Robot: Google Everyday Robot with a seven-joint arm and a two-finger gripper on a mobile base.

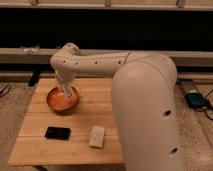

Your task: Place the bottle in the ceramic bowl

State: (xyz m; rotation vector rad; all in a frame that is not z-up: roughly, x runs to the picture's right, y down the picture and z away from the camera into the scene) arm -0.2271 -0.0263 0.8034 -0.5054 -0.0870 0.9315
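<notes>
Camera view: hand [66, 92] over ceramic bowl [56, 102], beyond phone [57, 133].

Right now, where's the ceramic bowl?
In the camera view the ceramic bowl sits at the left of the wooden table, toward its back edge, under the gripper and behind the black phone.

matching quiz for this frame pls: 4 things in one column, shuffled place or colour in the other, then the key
1. ceramic bowl
2. gripper
3. black flat object
4. pale block

A. table's front left
B. down over the bowl
C. table's left side, orange-red inside
D. front of table, right of the black object

Pairs: 1-C, 2-B, 3-A, 4-D
</notes>
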